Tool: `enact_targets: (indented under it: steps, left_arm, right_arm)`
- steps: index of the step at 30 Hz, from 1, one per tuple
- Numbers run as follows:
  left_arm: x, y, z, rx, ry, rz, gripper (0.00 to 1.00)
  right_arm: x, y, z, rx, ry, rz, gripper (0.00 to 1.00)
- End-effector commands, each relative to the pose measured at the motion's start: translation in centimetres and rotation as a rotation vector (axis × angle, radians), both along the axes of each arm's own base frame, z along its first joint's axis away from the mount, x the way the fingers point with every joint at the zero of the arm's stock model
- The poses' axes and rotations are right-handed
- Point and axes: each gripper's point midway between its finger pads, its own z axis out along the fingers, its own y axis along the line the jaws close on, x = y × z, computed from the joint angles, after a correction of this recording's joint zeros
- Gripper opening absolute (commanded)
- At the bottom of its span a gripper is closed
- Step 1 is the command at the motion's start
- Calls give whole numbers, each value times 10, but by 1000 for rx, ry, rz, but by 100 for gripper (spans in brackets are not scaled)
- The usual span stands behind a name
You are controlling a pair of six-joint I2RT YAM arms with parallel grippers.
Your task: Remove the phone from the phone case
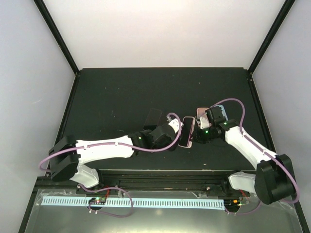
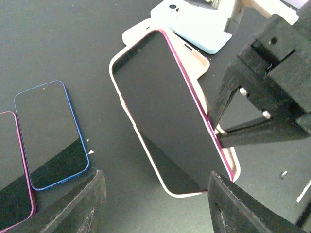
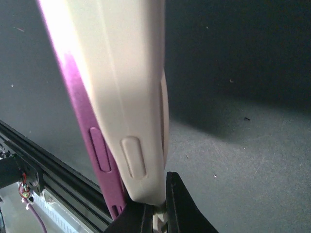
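A magenta-edged phone (image 2: 165,121) sits tilted, partly lifted out of a cream phone case (image 2: 229,162). In the top view the pair (image 1: 186,132) is tilted, screen mostly up, between my two grippers. My right gripper (image 1: 198,135) is shut on the case's side wall; in the right wrist view its jaws (image 3: 155,216) pinch the cream case (image 3: 126,87), with the magenta phone edge (image 3: 80,111) beside it. My left gripper (image 2: 155,206) is open. Its fingers (image 2: 82,204) straddle the phone's lower end, and the right finger is close to the phone's corner.
A blue-edged phone (image 2: 51,133) and another magenta-edged phone (image 2: 12,167) lie flat to the left. A light blue case (image 2: 194,24) and a cream case (image 2: 138,30) lie behind. In the top view these cases (image 1: 210,113) are by the right wrist.
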Motion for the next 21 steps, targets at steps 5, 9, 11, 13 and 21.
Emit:
enact_targets:
  steps: [5, 9, 11, 13, 21]
  left_arm:
    - [9, -24, -3, 37, -10, 5, 62]
    - [11, -34, -17, 70, 17, 8, 63]
    - [9, -38, -27, 65, 48, 9, 64]
    - [6, -43, -36, 53, 78, 3, 64]
    - [3, -59, -68, 90, 122, -8, 61]
  right_arm:
    - [11, 7, -4, 16, 73, -12, 1]
    - [19, 1, -20, -19, 121, -41, 1]
    - [25, -3, -28, -52, 141, -49, 1]
    - [28, -6, -37, -67, 176, -54, 1]
    - [30, -4, -51, -68, 241, -46, 1]
